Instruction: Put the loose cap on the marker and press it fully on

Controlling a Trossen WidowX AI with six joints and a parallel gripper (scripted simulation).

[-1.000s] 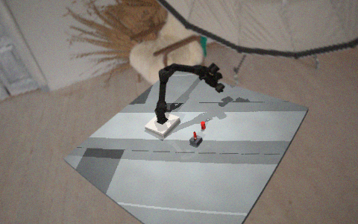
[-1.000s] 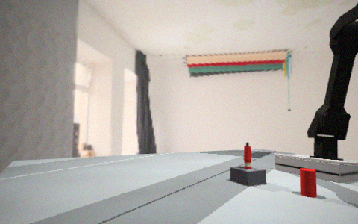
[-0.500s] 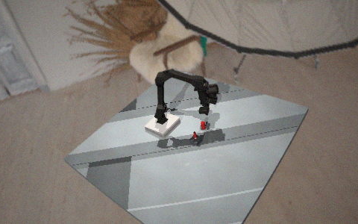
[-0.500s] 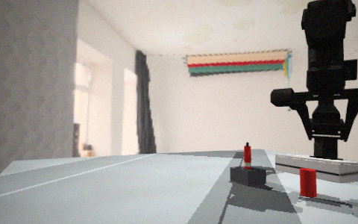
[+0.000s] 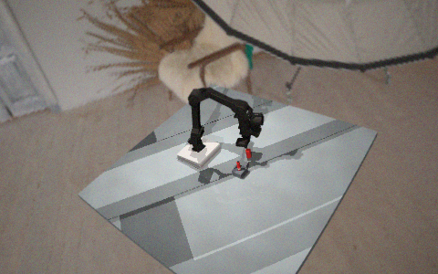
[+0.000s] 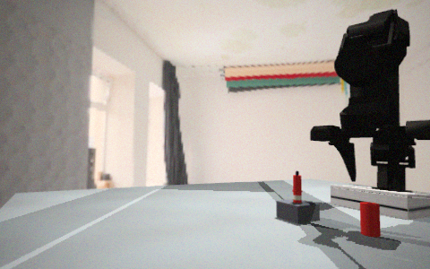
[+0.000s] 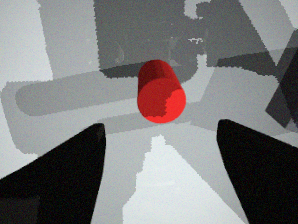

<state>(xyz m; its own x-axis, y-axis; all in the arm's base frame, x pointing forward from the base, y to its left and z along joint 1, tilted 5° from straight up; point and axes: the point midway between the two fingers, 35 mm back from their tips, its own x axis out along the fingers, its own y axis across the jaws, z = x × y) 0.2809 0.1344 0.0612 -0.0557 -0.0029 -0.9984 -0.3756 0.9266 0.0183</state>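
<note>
The red cap (image 5: 248, 153) (image 6: 370, 220) (image 7: 161, 97) stands upright on the table. The red marker (image 5: 238, 165) (image 6: 296, 185) stands upright with its dark tip up in the dark grey holder block (image 5: 240, 173) (image 6: 290, 212), a short way from the cap. My gripper (image 6: 376, 179) (image 7: 161, 131) is partly open and empty, pointing down above the cap. In the wrist view the cap shows beyond the fingertips, roughly centred between them, and neither finger touches it. A dark shape at that view's right edge may be part of the holder block; I cannot tell.
The arm's white base (image 5: 198, 154) (image 6: 380, 202) stands on the table (image 5: 259, 215) (image 6: 156, 233), behind the cap and holder block in the exterior view. Shadows of the arm fall around the cap and the block.
</note>
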